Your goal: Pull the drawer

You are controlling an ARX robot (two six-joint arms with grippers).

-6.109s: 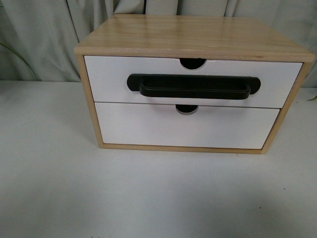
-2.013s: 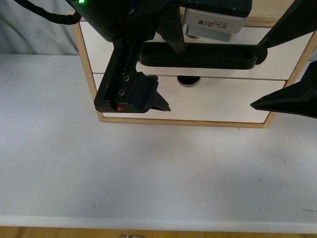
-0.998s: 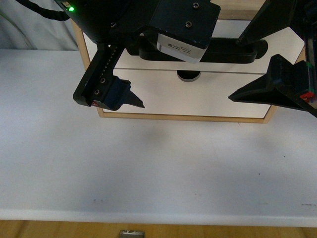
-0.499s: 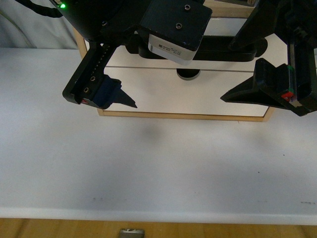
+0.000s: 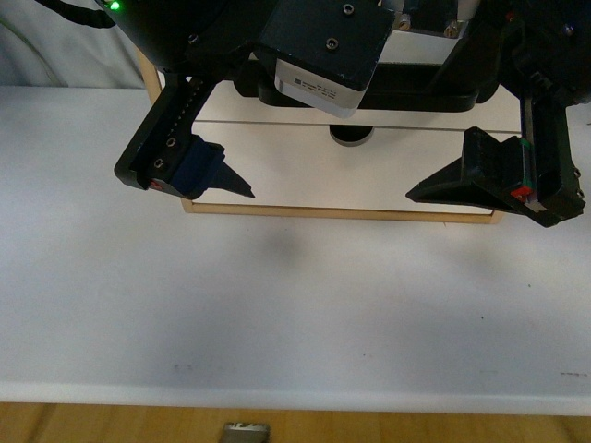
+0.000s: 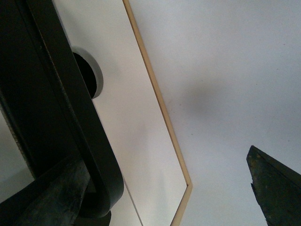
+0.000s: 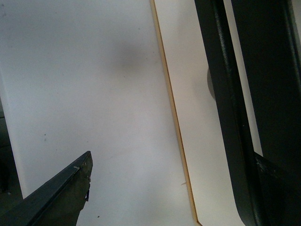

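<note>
The drawer [image 5: 231, 109] is the upper white front of the light wood cabinet [image 5: 323, 212]. Its long black bar handle [image 5: 416, 92] is mostly covered by my arms. My left gripper [image 5: 249, 138] is open at the handle's left end. One finger [image 6: 47, 197] lies behind the bar [image 6: 75, 103], the other [image 6: 275, 188] hangs in front of the plain lower front [image 5: 369, 175]. My right gripper [image 5: 443, 138] is open at the right end. There too, one finger [image 7: 277, 188] is behind the bar [image 7: 225, 108] and the other [image 7: 56, 197] is over the table.
The cabinet stands at the back of a white table [image 5: 277, 314]. A half-round notch [image 5: 351, 136] shows in the lower front's top edge. A grey curtain [image 5: 55, 46] hangs behind. A small metal part [image 5: 247, 429] sits below the table's front edge.
Both arms have come in front of the cabinet since the first frame. In the last second the right gripper's lower finger dropped and moved left.
</note>
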